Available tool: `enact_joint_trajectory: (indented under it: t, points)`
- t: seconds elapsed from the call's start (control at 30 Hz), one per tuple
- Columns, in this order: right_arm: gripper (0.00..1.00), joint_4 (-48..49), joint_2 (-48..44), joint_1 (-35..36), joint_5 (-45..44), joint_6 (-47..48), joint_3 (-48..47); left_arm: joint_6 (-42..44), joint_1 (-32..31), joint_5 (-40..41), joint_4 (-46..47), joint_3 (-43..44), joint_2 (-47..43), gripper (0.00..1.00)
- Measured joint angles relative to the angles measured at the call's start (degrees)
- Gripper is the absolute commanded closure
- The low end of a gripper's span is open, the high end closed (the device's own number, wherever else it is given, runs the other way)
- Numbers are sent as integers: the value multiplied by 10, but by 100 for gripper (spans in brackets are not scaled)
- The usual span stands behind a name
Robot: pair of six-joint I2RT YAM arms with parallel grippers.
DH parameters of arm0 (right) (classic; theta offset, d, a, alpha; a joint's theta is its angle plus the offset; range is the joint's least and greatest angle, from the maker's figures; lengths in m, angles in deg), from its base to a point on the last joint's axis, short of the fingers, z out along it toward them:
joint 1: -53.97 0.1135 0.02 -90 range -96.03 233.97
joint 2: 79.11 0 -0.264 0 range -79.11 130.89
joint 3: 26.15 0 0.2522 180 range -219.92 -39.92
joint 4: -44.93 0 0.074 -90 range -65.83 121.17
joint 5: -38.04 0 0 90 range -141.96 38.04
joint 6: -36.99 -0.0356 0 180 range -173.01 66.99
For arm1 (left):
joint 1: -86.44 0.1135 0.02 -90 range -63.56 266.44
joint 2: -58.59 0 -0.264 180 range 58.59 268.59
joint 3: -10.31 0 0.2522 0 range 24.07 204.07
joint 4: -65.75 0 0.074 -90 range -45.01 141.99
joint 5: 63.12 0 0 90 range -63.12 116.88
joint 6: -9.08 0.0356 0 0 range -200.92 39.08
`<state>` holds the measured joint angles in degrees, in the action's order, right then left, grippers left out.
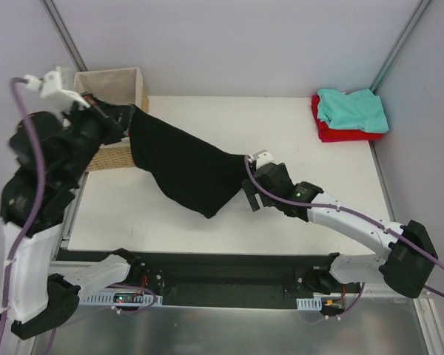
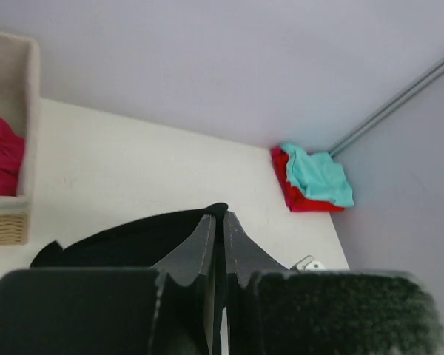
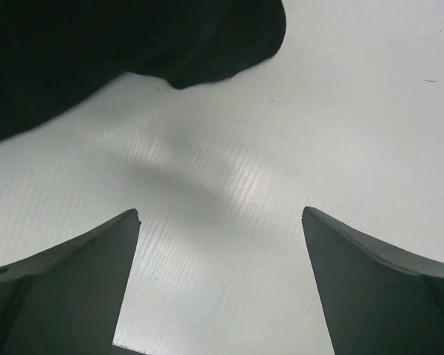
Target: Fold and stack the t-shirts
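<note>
Fingers [image 3: 74, 266] of the right gripper [image 3: 220, 214] stood wide apart over the table [image 3: 296, 111], just beside the lower end of the black t-shirt [image 1: 185, 166]. Farther back, the left gripper [image 2: 216, 222] was pinched shut on its upper edge, though how much cloth it held was hidden. Limp and light, it would likely sag and bunch; the free lower corner looked the best hold. Beyond, a magenta t-shirt [image 2: 0, 155] lay in the basket [image 1: 111, 72], the teal t-shirt [image 1: 353, 109] folded atop the red t-shirt [image 1: 333, 134]
</note>
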<state>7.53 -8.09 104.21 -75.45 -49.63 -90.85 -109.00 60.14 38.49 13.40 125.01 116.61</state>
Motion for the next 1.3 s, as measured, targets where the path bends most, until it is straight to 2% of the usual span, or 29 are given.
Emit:
enact_joint_trajectory:
  t: [0.17,0.23,0.63,0.9,1.1,1.17,1.27,1.3]
  points:
    - [4,22,30,0,11,0,-5,20,0,36,-99,144,-18,100]
    - [4,26,41,0,19,0,-9,22,0,44,-124,163,-27,100]
    - [4,57,102,-1,63,0,-56,21,0,68,-205,87,-55,100]
    - [4,94,257,4,173,0,-196,19,0,70,-205,57,-65,100]
    - [4,115,371,14,222,-3,-289,18,0,70,-204,49,-71,100]
    - [1,122,411,16,238,-5,-316,18,0,70,-203,46,-71,100]
    - [19,125,460,16,255,-9,-350,18,0,71,-203,43,-71,100]
    - [37,126,479,16,261,-11,-364,18,0,71,-203,43,-71,100]
